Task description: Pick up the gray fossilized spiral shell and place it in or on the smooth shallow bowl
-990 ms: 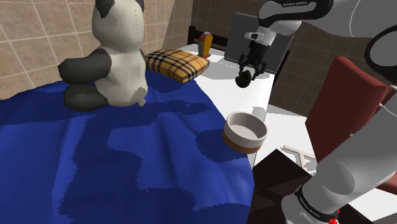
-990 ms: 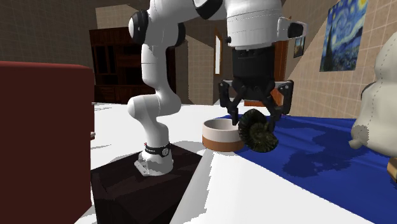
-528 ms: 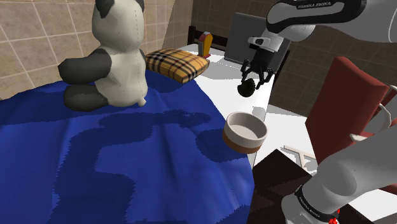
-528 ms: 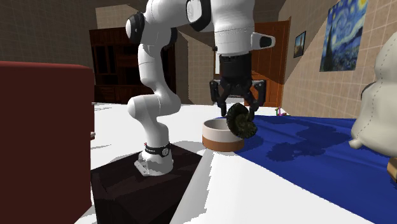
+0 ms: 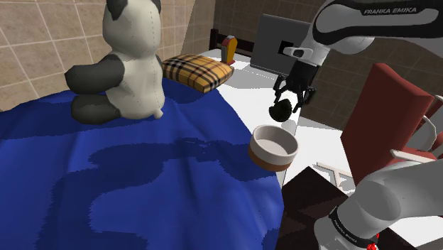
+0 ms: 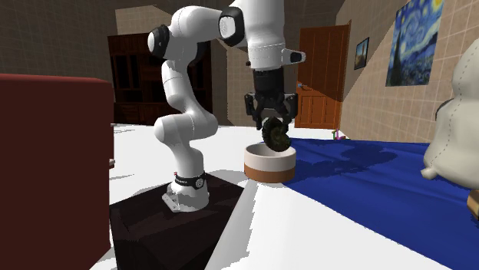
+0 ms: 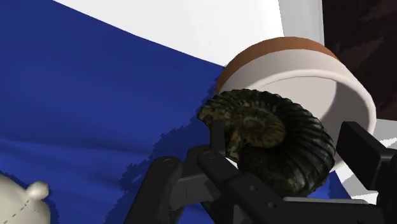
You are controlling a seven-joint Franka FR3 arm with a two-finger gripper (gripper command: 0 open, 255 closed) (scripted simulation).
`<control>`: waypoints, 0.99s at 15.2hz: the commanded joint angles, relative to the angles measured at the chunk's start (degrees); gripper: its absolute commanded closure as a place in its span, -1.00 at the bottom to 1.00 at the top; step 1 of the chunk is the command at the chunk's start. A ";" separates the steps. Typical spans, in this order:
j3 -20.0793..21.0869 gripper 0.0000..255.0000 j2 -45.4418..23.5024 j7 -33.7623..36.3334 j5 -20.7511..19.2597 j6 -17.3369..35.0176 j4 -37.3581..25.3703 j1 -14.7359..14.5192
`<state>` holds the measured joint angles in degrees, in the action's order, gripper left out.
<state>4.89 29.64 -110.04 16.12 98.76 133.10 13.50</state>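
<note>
The dark grey-green ribbed spiral shell (image 7: 273, 137) hangs in the air, clasped between the two black fingers of my gripper (image 7: 286, 162). In the shoulder view the gripper (image 5: 287, 101) holds the shell (image 5: 281, 111) just above and slightly behind the bowl (image 5: 273, 158). The bowl is shallow and white with a brown band at its base, and stands on the white surface at the edge of the blue cloth. In the second exterior view the shell (image 6: 275, 136) hangs from the gripper (image 6: 270, 124) right over the bowl's rim (image 6: 257, 149). The wrist view has the bowl (image 7: 331, 73) directly behind the shell.
A blue cloth (image 5: 128, 185) covers the surface to the shoulder view's left. A panda plush (image 5: 128, 64) and a plaid cushion (image 5: 197, 71) sit at its far end. A dark red chair (image 5: 390, 113) stands to the right, a grey panel (image 5: 273, 42) behind, and the dark stand (image 6: 176, 222) below the arm.
The gripper, still holding the shell, has moved to the shoulder view's right and downward, ending just over the bowl. In the second exterior view it has moved left and away.
</note>
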 commanded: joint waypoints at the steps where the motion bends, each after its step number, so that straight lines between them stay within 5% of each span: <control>1: 1.09 1.00 4.20 1.51 1.02 -0.33 3.48 -0.82; 4: 2.99 1.00 11.33 4.32 2.96 -1.99 8.23 -2.40; 15: 4.07 1.00 10.68 2.37 4.26 6.38 16.15 -2.74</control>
<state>8.70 40.36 -107.63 20.12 104.24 148.45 10.90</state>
